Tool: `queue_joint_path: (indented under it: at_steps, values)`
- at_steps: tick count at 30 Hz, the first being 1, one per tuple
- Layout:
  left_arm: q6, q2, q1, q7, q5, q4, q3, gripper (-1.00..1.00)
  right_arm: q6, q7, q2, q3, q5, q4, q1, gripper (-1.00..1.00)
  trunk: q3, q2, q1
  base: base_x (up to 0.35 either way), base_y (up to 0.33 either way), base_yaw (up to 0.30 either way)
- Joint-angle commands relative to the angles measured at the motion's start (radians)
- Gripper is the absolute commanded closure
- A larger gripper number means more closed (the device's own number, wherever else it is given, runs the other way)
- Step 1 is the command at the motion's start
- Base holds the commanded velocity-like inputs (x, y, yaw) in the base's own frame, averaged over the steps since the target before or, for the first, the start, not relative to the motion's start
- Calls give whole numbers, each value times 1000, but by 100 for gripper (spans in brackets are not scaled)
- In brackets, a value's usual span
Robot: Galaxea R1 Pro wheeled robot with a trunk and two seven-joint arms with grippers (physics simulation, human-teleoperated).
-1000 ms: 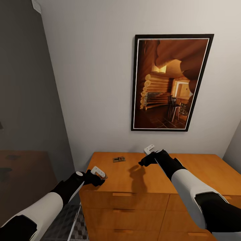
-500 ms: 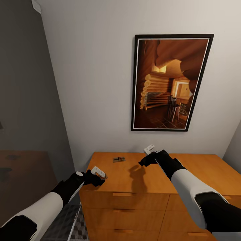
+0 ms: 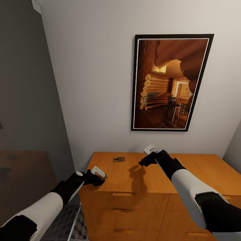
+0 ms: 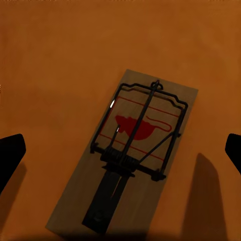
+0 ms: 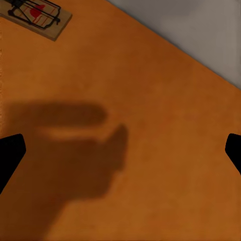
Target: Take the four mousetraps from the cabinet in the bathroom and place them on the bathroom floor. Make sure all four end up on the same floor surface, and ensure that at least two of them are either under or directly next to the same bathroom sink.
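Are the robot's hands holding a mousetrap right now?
No. The left gripper is open over a mousetrap that lies flat on the cabinet. The right gripper is open too, above bare wood.

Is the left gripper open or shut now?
Open. In the left wrist view, its dark fingertips stand far apart, with the mousetrap lying flat on the cabinet top between them, not gripped.

No words, brand names or numbers can be read anywhere. The mousetrap point(image 4: 125, 155) on the cabinet point(image 3: 134, 174) bears only a red mouse-shaped mark with thin red lines; its dark metal tab perhaps carries a stamp, too blurred to read.
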Motion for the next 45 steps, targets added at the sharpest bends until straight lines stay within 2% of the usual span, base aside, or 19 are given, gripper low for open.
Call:
queue_joint_path:
  at_steps: [1, 17, 25, 45]
  values:
    - [5, 1, 0, -3, -4, -3, -2, -100, 4, 7, 0, 1, 11, -2, -1, -100, -2, -2, 0, 0, 0, 0]
    - [5, -2, 0, -3, -3, -5, -2, -100, 2, 16, 0, 1, 10, -2, -1, -100, -2, -2, 0, 0, 0, 0]
    - [5, -5, -1, -3, -4, -5, -2, -100, 2, 16, 0, 1, 11, -2, -1, -100, -27, -58, 31, 0, 0, 0]
    - [8, -8, 0, -4, -3, -4, -3, -100, 2, 16, 0, 1, 11, -2, -1, -100, -27, -58, 31, 0, 0, 0]
